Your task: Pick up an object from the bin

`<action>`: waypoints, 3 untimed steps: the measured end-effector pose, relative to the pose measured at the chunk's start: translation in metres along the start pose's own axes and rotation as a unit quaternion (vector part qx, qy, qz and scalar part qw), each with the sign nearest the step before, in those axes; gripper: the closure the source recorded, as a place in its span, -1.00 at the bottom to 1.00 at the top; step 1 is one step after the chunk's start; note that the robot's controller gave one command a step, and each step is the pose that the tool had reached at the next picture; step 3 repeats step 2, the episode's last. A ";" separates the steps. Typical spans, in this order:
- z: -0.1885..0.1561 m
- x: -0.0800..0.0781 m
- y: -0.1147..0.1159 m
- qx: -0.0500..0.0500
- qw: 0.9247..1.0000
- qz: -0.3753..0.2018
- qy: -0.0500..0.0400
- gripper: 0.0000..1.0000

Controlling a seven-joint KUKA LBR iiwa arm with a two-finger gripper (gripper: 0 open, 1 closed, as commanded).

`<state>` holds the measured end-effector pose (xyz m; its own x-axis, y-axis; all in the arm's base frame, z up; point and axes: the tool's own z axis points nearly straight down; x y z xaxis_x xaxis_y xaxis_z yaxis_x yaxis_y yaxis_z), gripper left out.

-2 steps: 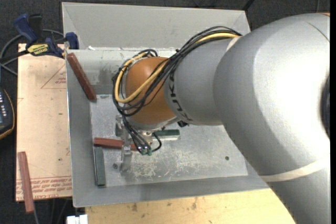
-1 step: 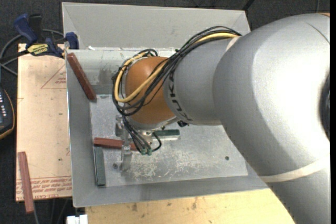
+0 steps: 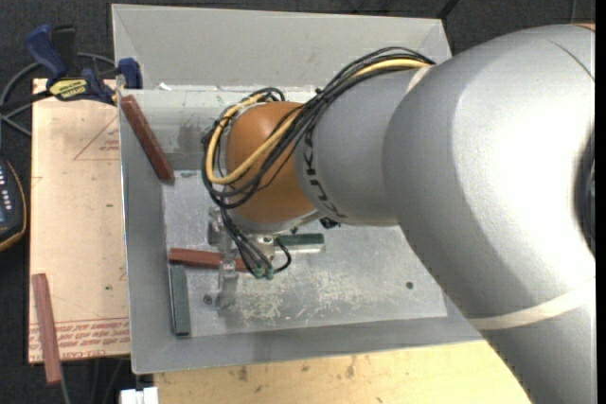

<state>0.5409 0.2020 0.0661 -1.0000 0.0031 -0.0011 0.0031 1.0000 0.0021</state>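
Observation:
My gripper [image 3: 227, 277] reaches down under the arm's orange cover to the bin floor, in the front left part of the bin. A flat reddish-brown bar [image 3: 193, 256] lies crosswise there, and its right end runs in at the gripper. A dark green bar [image 3: 179, 301] lies lengthwise just left of the gripper, near the bin's front left corner. To the right of the gripper a short dark green piece [image 3: 305, 241] shows below the cover.
A long brown stick [image 3: 147, 139] leans against the bin's left wall at the back. The thick arm and its cover hang over the middle and right of the bin and hide the floor beneath.

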 end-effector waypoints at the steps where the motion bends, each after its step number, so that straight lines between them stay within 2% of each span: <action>1: -0.002 -0.001 0.000 0.000 1.000 0.000 -0.001 1.00; 2: -0.099 -0.004 0.001 -0.001 1.000 0.001 -0.004 1.00; 3: -0.099 -0.004 0.001 -0.001 1.000 0.001 -0.004 1.00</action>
